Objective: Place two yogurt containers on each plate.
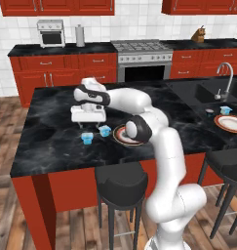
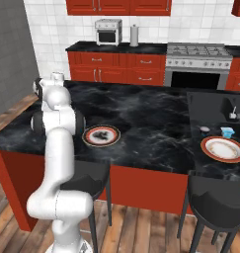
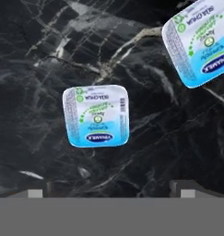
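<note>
While the claw point(image 3: 111, 193) hangs spread and empty, its tips barely show below one yogurt container point(image 3: 97, 116).

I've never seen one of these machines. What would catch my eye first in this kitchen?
The big white robot arm bending over the black marble island counter, its gripper hanging open just above two small light blue yogurt tubs. Right of the tubs lies a round red-rimmed plate with a dark-mottled centre. A second red-rimmed plate, pale inside, sits at the counter's right end beside another blue tub.
</note>
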